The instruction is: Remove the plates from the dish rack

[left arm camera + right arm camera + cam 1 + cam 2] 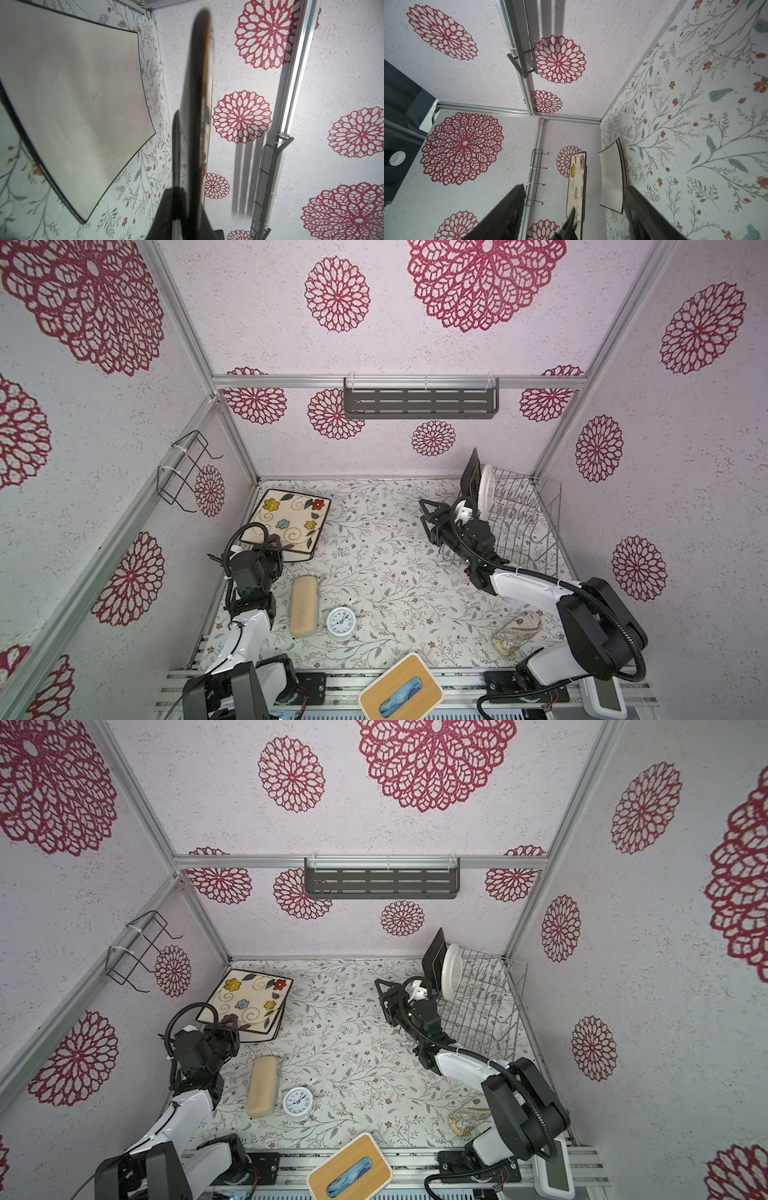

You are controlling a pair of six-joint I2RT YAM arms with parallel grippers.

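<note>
- The flowered plate (197, 93) is blurred in the left wrist view.
- The white plate (72, 104) is cut off there.
- The round plate (485, 488) is partly hidden by the right arm (465, 531).

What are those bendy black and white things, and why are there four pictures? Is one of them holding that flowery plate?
Those are two robot arms. Each ends in a two-fingered pincher called a gripper. Two pictures look down from above, side by side like two eyes. The other two come from little cameras on the arms' wrists.

Yes, the left gripper is shut on the flowery plate, holding it over a plain white plate that lies on the table. The right gripper is open and empty, beside the silver dish rack. A dark plate and a round white plate stand in the rack. An alarm clock and a tan oblong thing also lie on the table.
</note>
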